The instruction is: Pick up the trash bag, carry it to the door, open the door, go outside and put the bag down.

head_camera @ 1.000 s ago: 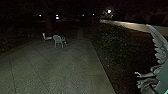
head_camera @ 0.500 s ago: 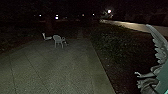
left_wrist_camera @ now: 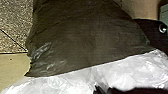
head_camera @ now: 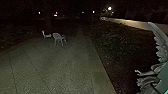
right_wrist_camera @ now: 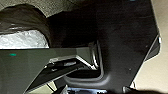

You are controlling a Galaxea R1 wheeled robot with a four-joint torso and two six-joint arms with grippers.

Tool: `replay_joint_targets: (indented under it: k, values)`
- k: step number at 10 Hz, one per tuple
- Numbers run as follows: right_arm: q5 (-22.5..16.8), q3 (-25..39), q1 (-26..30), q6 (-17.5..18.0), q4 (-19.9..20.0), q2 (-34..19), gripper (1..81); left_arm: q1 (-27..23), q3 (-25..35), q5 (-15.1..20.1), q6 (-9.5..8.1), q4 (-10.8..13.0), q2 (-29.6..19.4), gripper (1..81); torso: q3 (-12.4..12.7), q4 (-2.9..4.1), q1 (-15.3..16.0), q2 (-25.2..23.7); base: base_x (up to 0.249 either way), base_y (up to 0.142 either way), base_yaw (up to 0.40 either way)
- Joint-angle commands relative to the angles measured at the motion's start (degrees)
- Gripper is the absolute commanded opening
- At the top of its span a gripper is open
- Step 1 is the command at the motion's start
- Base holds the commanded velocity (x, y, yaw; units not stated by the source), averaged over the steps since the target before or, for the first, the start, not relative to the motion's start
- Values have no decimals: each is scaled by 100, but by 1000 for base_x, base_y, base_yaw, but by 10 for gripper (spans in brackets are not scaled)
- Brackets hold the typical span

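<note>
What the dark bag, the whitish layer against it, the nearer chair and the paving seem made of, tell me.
Dark bag: thin plastic film, slightly glossy, by its creases and sheen.
Whitish layer: probably plastic too, crinkled, with bright highlights.
Nearer chair: perhaps plastic, from its even pale colour; painted metal is possible.
Paving: concrete or stone, matt, speckled, with joint lines.
</note>
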Motion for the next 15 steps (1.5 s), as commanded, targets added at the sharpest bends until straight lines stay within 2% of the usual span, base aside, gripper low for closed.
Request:
replay_joint_targets:
  k: [1,2,4,5,6,7,8,10,12,13,15]
  values:
    - [-316,100,170,-22,13,-59,811,-311,120,391,-26,-47,-197,10,-313,0,1,0,0,0,0]
    - [-316,100,178,-13,30,-59,811,-347,242,391,-34,-47,-294,10,-164,0,1,0,0,0,0]
    - [-316,91,205,-13,48,-59,811,-504,568,400,-52,-187,-566,10,-312,0,8,4,0,0,0]
    - [-316,91,205,-13,39,-59,811,-619,726,479,-52,-293,-698,10,-336,565,6,4,0,0,0]
    - [-316,100,205,-13,31,-50,811,-750,814,575,-52,-398,-811,10,-328,580,6,4,0,0,0]
    - [-316,117,205,-13,21,-41,811,-909,832,689,-61,-528,-882,10,-441,652,6,4,0,0,0]
    - [-325,143,205,-13,13,-41,811,-1076,832,778,-61,-670,-952,10,-722,614,6,4,0,0,0]
    - [-325,161,205,-22,13,-49,811,-1506,832,1006,-61,-1074,-1155,10,-925,927,3,4,0,0,0]
    - [-325,178,213,-22,13,-41,811,-1928,832,1173,-61,-1285,-1339,10,-1258,1167,6,4,0,0,0]
    - [-325,196,205,-22,13,-41,811,-2138,806,1314,-61,-1356,-1392,10,-1457,1235,8,6,0,0,0]
    - [-325,196,213,-22,4,-23,811,-2578,727,1376,-61,-1514,-1436,10,-1831,1423,10,9,0,0,0]
